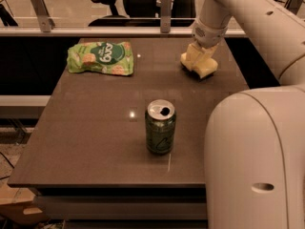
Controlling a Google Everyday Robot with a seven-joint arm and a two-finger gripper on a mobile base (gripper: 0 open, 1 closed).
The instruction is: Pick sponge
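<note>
From the camera view I have the gripper [199, 61] down at the far right of the table [90, 132], its arm reaching in from the upper right. The sponge [204, 71] sits right under it, lifted just off the table, pale against the dark top. The two blend together from here, but the gripper is closed and has hold of the sponge. The can [160, 128] stands upright near the table's middle, well apart from the sponge. Its top is open, but I cannot see what is inside. The bag [101, 57] lies flat at the far left, and its contents are hidden
</note>
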